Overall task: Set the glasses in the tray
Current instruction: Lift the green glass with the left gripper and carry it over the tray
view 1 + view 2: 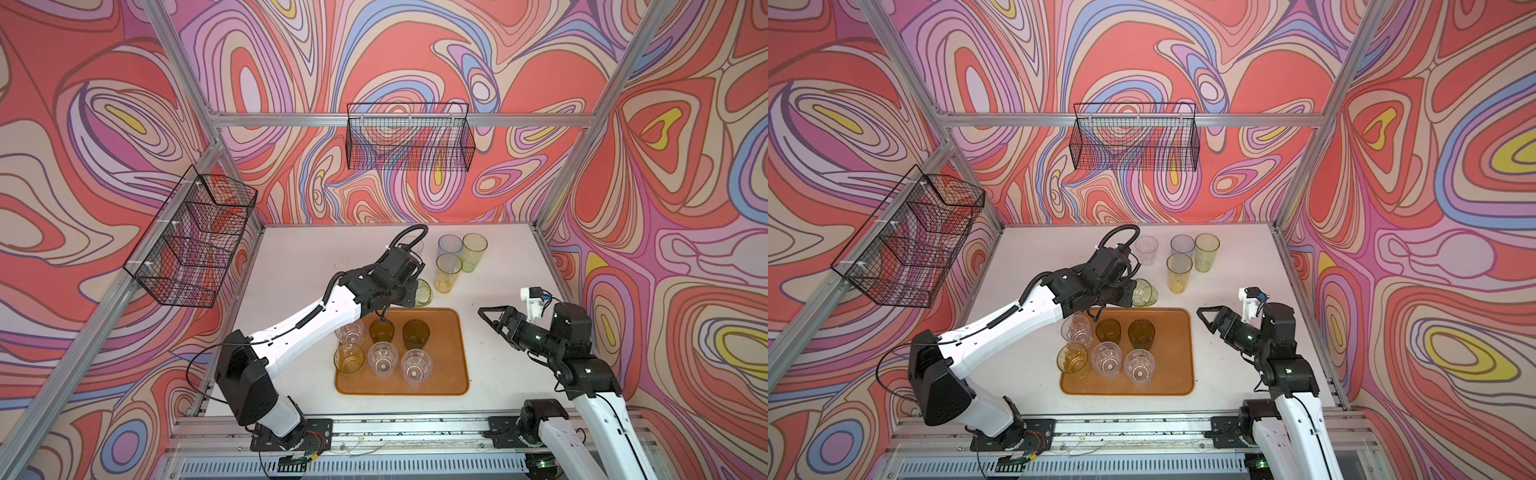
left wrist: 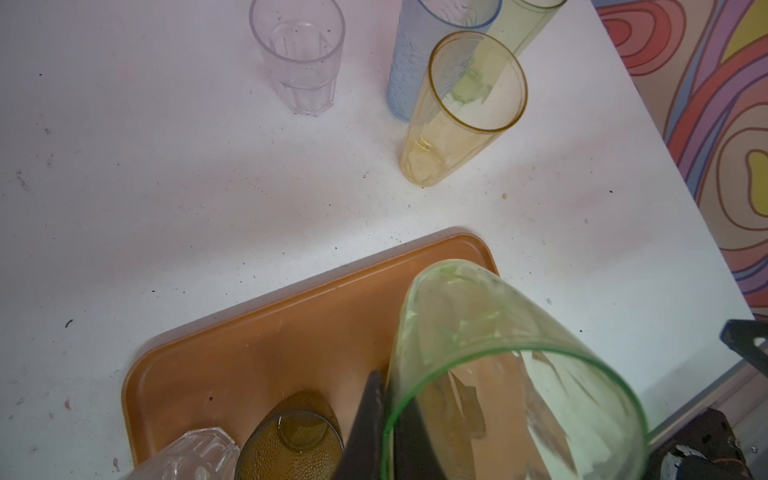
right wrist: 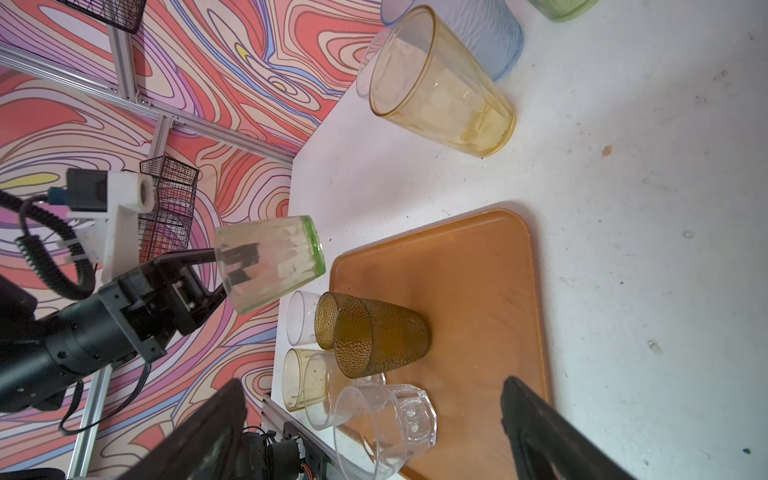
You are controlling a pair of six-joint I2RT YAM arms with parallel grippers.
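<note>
A black wire basket [image 1: 409, 137] hangs at upper centre, a second wire basket [image 1: 195, 241] at centre left, the white surface [image 1: 291, 266] below.

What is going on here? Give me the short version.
A two-armed robot is loading glasses onto the orange tray. The left jaws are shut on a green glass, held tilted in the air near the tray's far edge. Six short glasses already stand on the tray. Four more wait on the table beyond it: a clear one, a grey-blue one, a yellow-green one and a yellow one. The right jaws hang open and empty beside the tray.
</note>
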